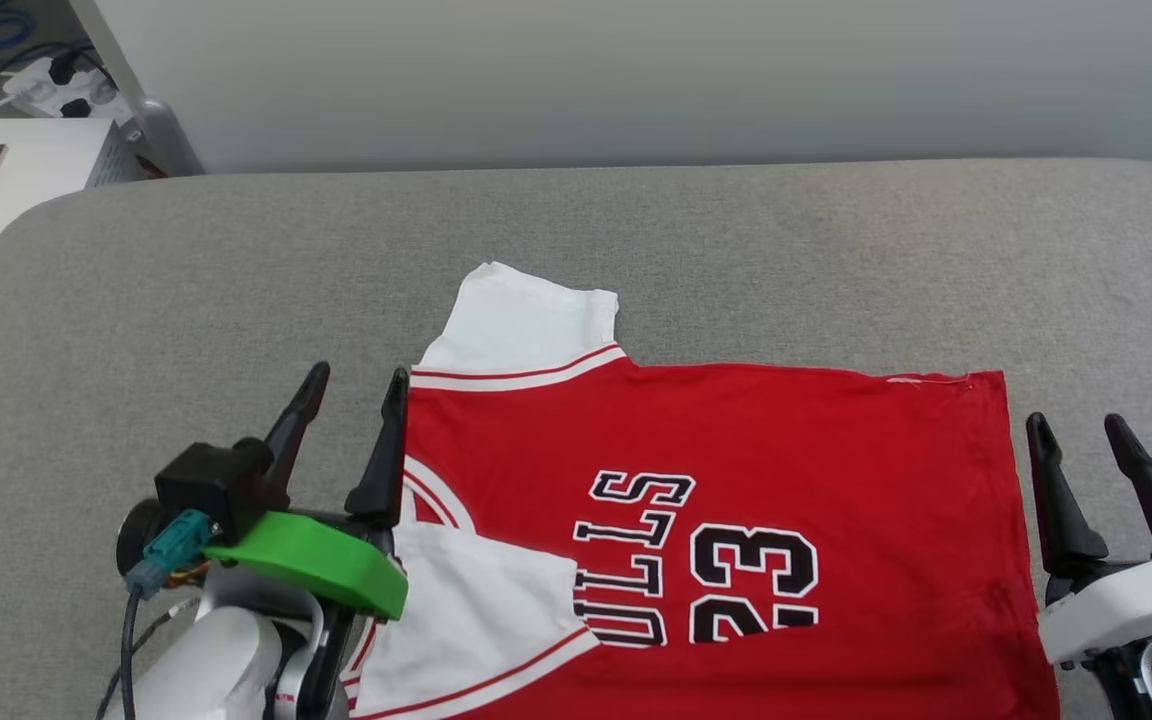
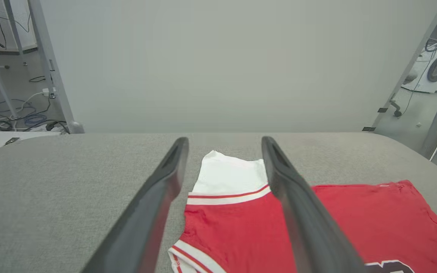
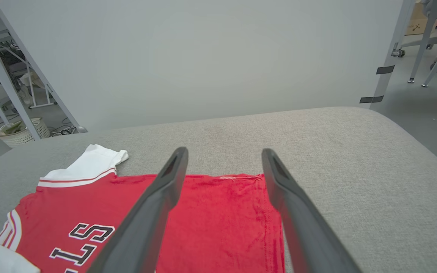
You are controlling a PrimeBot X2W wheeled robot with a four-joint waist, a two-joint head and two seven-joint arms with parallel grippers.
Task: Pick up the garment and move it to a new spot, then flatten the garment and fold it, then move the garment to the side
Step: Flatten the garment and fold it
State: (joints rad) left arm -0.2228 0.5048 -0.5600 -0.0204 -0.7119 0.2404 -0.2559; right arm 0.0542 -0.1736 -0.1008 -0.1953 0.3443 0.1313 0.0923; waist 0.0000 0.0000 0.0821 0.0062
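Red jersey point(image 1: 736, 450), black white-outlined letters "ULLS" lying sideways across the front, start of the word covered, number "23" sideways beside them

Grey fabric tabletop point(image 1: 696, 230) stretching wide, plain pale wall panel point(image 1: 636, 80) standing right behind it. Cables point(image 2: 17, 117) and power strip point(image 1: 51, 85) lying on floor off left, white cabinet point(image 1: 36, 160) sitting nearby. Washing machine point(image 2: 436, 70) showing far right, wicker basket point(image 3: 21, 138) sitting beside metal frame leg point(image 3: 13, 68). Light looking soft, even.
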